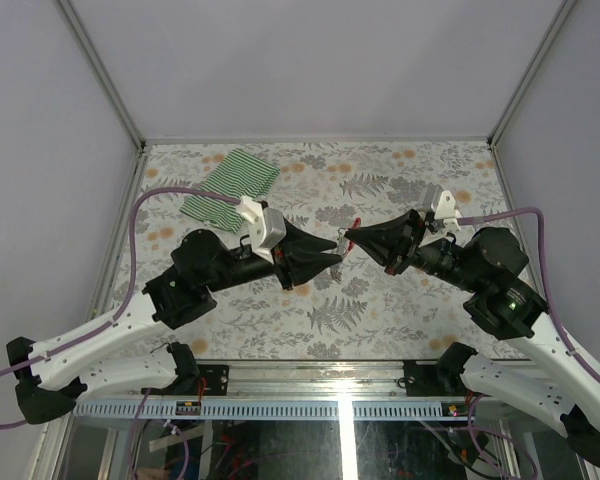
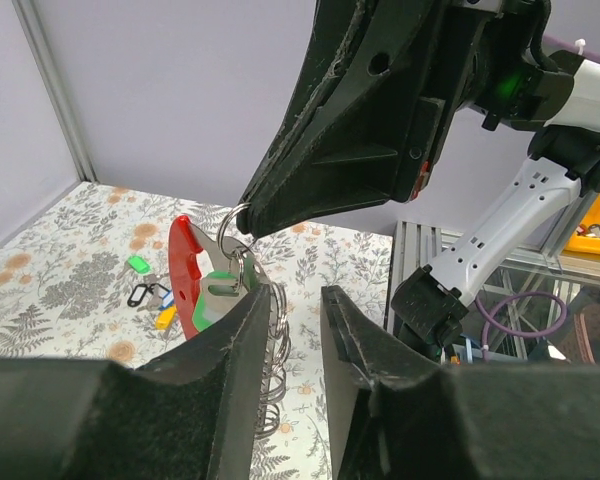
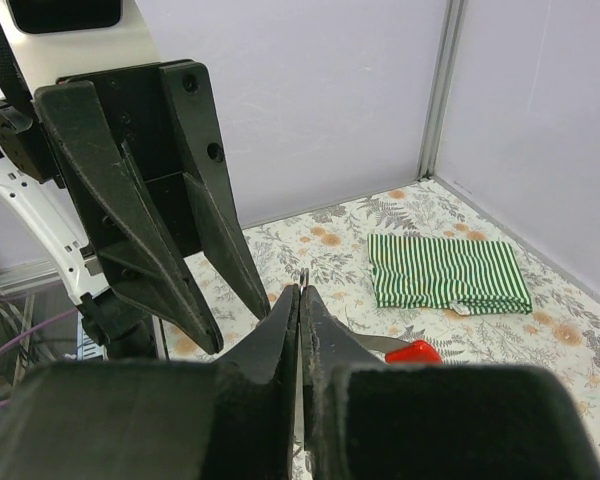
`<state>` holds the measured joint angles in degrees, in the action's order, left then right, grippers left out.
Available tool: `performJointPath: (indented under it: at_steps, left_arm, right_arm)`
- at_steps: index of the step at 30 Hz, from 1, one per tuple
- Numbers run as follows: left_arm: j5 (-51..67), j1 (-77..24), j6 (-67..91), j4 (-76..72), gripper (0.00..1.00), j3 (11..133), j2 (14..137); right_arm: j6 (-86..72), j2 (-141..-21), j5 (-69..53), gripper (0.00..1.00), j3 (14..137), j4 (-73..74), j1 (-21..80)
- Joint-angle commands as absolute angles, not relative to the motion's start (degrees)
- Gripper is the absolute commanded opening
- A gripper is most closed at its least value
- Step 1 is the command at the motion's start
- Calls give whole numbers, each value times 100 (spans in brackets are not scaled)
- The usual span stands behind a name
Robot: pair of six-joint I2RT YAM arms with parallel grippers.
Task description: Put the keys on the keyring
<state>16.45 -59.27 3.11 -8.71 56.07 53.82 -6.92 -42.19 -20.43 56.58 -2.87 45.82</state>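
Note:
In mid-air over the table my right gripper (image 1: 350,237) is shut on the keyring (image 2: 235,222), a thin silvery ring pinched at its fingertips (image 3: 300,290). A red curved piece (image 2: 183,270) and a green-tagged key (image 2: 215,295) hang from that ring. A coil of metal rings (image 2: 272,370) dangles below, against the inner face of one left finger. My left gripper (image 2: 298,300) faces the right one tip to tip (image 1: 339,250), its jaws parted with the table top showing through the gap. More keys with green, blue and yellow tags (image 2: 150,290) lie on the table beyond.
A folded green-and-white striped cloth (image 1: 232,187) lies at the back left of the floral table (image 1: 400,300). A small black clip (image 2: 140,295) sits among the loose keys. Grey walls with metal posts enclose the table on three sides.

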Motion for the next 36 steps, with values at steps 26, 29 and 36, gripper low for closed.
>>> performJointPath:
  at_steps: [26,29,36]
  left_arm:
    - [1533,-5945,387,-1023,33,5607,5500]
    - [1554,-5949,387,-1023,31,5599,5502]
    - [1546,-5945,388,-979,25,5572,5551]
  right_arm:
    - [-755,-4191,-2021,0,5803,-738,4614]
    - [-764,-4187,-2021,0,5805,-738,4614]
    - [-782,-4178,-2026,0,5802,-754,4614]
